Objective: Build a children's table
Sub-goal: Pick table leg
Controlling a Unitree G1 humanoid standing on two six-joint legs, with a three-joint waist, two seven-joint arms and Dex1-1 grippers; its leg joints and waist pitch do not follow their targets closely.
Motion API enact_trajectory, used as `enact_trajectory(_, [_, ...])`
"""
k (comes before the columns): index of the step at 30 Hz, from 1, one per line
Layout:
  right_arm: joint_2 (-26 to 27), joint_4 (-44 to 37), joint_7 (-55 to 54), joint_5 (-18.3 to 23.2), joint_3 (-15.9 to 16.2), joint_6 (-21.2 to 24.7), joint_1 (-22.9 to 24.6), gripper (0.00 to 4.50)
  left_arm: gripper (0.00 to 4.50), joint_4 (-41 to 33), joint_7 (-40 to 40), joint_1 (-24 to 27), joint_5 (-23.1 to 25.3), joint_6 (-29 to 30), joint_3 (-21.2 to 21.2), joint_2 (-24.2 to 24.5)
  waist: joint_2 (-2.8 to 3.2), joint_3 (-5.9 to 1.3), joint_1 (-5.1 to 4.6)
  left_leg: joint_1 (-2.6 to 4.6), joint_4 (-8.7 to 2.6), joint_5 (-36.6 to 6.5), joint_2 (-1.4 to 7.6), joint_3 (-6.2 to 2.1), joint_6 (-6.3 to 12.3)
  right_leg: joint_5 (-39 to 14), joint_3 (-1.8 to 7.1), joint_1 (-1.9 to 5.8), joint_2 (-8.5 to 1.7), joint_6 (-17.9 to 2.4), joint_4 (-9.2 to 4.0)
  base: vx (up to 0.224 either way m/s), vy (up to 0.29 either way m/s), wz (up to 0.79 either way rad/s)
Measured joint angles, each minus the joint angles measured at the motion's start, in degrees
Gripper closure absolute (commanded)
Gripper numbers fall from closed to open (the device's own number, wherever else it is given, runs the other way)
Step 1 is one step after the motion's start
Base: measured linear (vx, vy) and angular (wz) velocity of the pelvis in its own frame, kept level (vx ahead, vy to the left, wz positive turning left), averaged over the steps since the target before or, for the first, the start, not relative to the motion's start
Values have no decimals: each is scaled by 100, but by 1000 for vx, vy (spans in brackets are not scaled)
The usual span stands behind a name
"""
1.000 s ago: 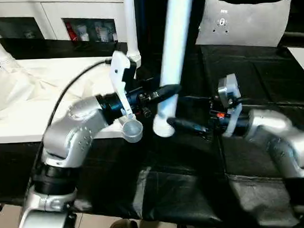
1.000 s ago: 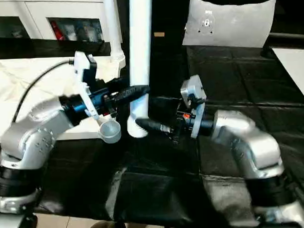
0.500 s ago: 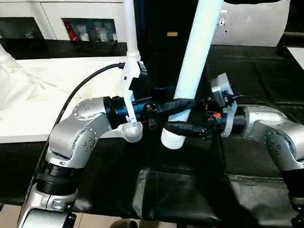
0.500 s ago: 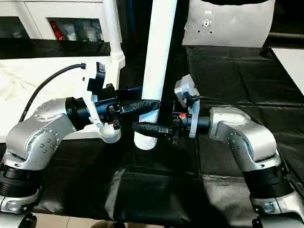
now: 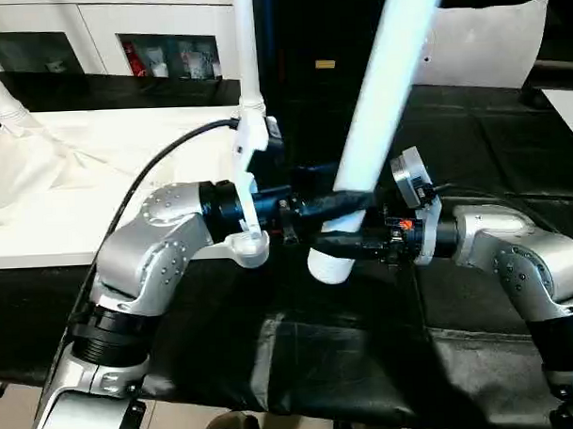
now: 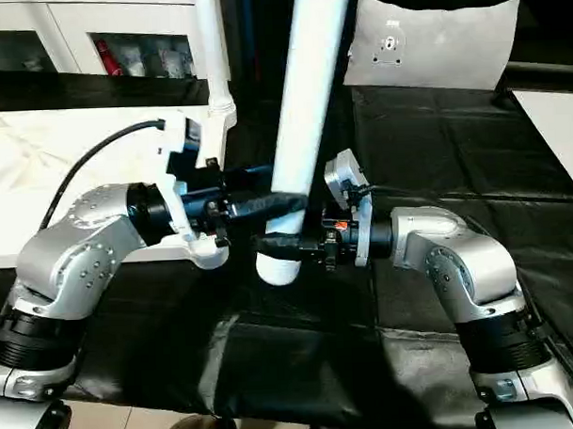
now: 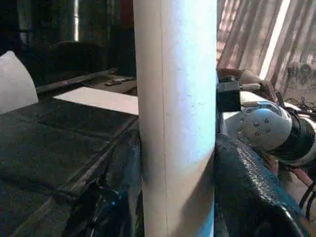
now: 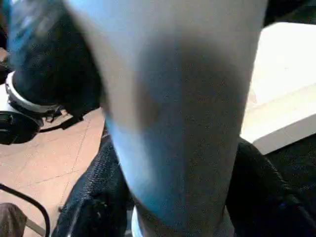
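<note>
**Table leg held between two grippers above the dark surface**

The surface (image 5: 472,133) is covered by a black sheet, and a white tabletop lies on its far left part, partly covered by a crumpled pale sheet. A white cabinet (image 5: 101,33) is seen behind it, and a grey cushion (image 6: 436,40) lies at the far right. A long white table leg (image 5: 382,108) is held in the air, tilted so that its upper end leans to the right; its ribbed lower end hangs above the black sheet without touching it. The leg is gripped near that lower end from both sides. The left gripper (image 5: 329,205) reaches in from the left, and its jaws are pinched on the leg. The right gripper (image 5: 349,242) reaches in from the right, just below the left one, and its black fingers (image 8: 94,207) lie against either side of the leg. Two further white legs stand upright on the tabletop, one (image 5: 246,56) behind the left gripper and one (image 5: 0,97) at the left edge.
</note>
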Motion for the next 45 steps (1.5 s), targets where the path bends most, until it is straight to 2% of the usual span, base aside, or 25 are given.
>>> enact_trajectory(2, [0,0,5,-3,0,-1,0,230,262,23,0,-2,7,-26,-8,-5,0,0,0,0,0,1,1,0,-1,0,0,0,0,0,0,0,0,0])
enact_trajectory(4, [0,0,5,-3,0,-1,0,178,262,25,-2,-3,14,-37,-11,-5,0,0,2,0,0,1,1,0,-2,0,0,0,0,0,1,0,0,0])
enact_trajectory(6, [2,25,15,14,-2,-1,-2,173,262,32,-15,-3,56,-67,-17,-3,0,0,3,0,0,1,1,1,-3,0,0,0,0,0,2,0,0,0])
enact_trajectory(9, [5,26,16,19,-2,-2,-3,136,262,40,-18,-3,72,-99,-17,-3,0,0,4,0,0,2,1,1,-3,0,0,0,0,0,2,0,0,0])
enact_trajectory(11, [5,26,22,19,-2,-2,-2,133,262,68,-11,-3,97,-115,-17,-3,0,0,5,0,0,2,1,1,-4,0,0,0,0,0,2,0,0,0])
enact_trajectory(12, [5,26,27,19,-2,-2,-2,154,262,89,-2,-3,121,-116,-17,-3,-1,-1,5,0,0,3,1,1,-4,0,0,0,0,0,2,0,0,0])
enact_trajectory(15, [5,37,18,13,-7,-2,-3,169,262,91,-21,-3,115,-116,-18,-14,-1,-1,8,0,0,3,1,1,-6,0,0,0,0,0,2,0,0,0])
enact_trajectory(22, [10,76,15,13,-13,-2,-3,245,262,93,-40,-3,113,-115,-31,-22,-1,-1,13,0,0,6,2,2,-9,0,-1,0,0,0,3,0,0,0])
enact_trajectory(28, [30,76,20,-29,-13,-44,-3,254,262,94,7,-3,103,-87,-19,-31,0,-1,31,0,0,11,3,2,-17,1,-2,0,0,-1,7,0,0,0])
enact_trajectory(31, [29,77,16,-28,-38,-44,-3,257,262,94,130,-3,-51,151,73,-101,-2,-2,46,0,0,17,4,2,-21,2,-4,0,0,-2,9,0,0,0])
enact_trajectory(32, [29,76,16,-24,-50,-44,-3,257,206,94,156,-3,-92,200,101,-124,-2,-3,52,1,0,18,4,2,-21,2,-4,0,0,-3,10,0,0,0])
enact_trajectory(37, [39,73,35,-2,-86,-68,19,259,171,-14,348,-2,-564,418,412,-364,-17,-30,97,0,1,26,12,2,-22,7,-16,0,0,-10,10,0,0,0])
enact_trajectory(39, [39,73,43,-26,-73,-102,22,259,146,-52,355,-2,-636,472,449,-358,-12,-59,106,0,1,26,13,2,-23,7,-19,1,0,-10,10,0,0,0])
enact_trajectory(41, [55,73,22,-36,-63,-123,38,259,143,-133,381,24,-678,567,442,-364,-15,-108,116,0,1,26,15,2,-23,6,-20,2,0,-9,10,0,0,0])
enact_trajectory(43, [151,65,-63,-52,-59,-149,91,259,112,-232,497,74,-674,608,424,-417,-14,-153,113,1,1,26,17,2,-23,4,-23,4,0,-5,9,0,0,0])
enact_trajectory(45, [209,65,-149,-66,-38,-149,124,259,104,-265,611,89,-683,604,462,-521,-15,-158,114,1,1,29,18,1,-28,-15,-25,5,0,27,9,0,0,0])
